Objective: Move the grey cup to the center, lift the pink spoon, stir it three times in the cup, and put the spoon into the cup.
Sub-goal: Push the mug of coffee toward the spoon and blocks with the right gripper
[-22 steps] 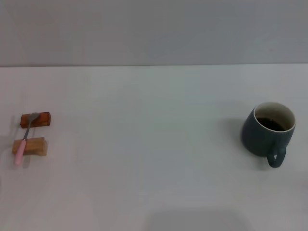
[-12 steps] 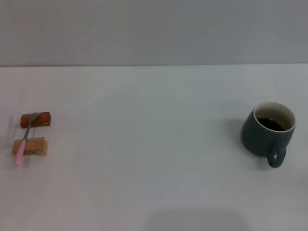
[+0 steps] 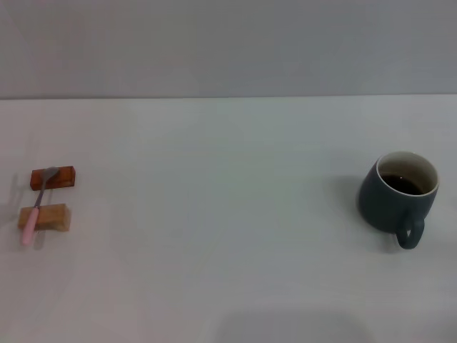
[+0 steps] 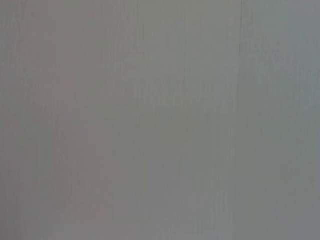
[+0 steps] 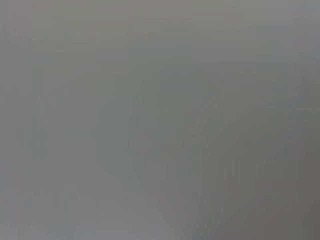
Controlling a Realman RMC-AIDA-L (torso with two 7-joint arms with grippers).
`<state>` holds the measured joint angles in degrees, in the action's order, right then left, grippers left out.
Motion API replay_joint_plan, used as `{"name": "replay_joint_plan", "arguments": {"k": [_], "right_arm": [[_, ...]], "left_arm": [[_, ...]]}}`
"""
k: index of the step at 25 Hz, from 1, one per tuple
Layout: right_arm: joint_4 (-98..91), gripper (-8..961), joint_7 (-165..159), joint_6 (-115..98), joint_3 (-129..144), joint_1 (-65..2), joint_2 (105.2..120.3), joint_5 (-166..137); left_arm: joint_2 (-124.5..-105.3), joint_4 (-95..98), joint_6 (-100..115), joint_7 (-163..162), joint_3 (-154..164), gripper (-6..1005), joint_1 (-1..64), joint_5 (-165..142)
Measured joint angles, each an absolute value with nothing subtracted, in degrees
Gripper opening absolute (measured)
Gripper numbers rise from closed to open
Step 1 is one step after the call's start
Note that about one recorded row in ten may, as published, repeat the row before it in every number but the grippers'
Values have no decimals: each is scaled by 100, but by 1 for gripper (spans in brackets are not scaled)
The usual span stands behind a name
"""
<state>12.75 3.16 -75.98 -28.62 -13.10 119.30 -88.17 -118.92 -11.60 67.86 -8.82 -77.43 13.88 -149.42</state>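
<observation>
The grey cup (image 3: 396, 200) stands upright at the right side of the white table, with dark liquid inside and its loop handle turned toward the front. The pink spoon (image 3: 37, 206) lies at the far left, its metal bowl resting on a small reddish-brown block (image 3: 53, 177) and its pink handle across a small light wooden block (image 3: 44, 217). Neither gripper shows in the head view. Both wrist views show only a plain grey surface.
The white table (image 3: 214, 229) runs from the near edge back to a grey wall (image 3: 228, 43). A wide stretch of bare tabletop lies between the spoon and the cup.
</observation>
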Motion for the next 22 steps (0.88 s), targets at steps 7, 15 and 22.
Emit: {"name": "replay_joint_plan", "arguments": {"k": [7, 15, 22], "right_arm": [[847, 0, 317, -6501, -2873, -2005, 11924, -8749], [890, 0, 316, -5985, -2823, -2391, 11920, -8777], [1027, 0, 317, -5661, -2784, -2559, 11926, -8813]], "left_arm": [[-11892, -1178, 6771, -882, -7744, 805, 1412, -14948], [-11899, -1178, 6781, -879, -7743, 806, 1433, -14950], [-11895, -1187, 6784, -879, -7743, 806, 1438, -14942]]}}
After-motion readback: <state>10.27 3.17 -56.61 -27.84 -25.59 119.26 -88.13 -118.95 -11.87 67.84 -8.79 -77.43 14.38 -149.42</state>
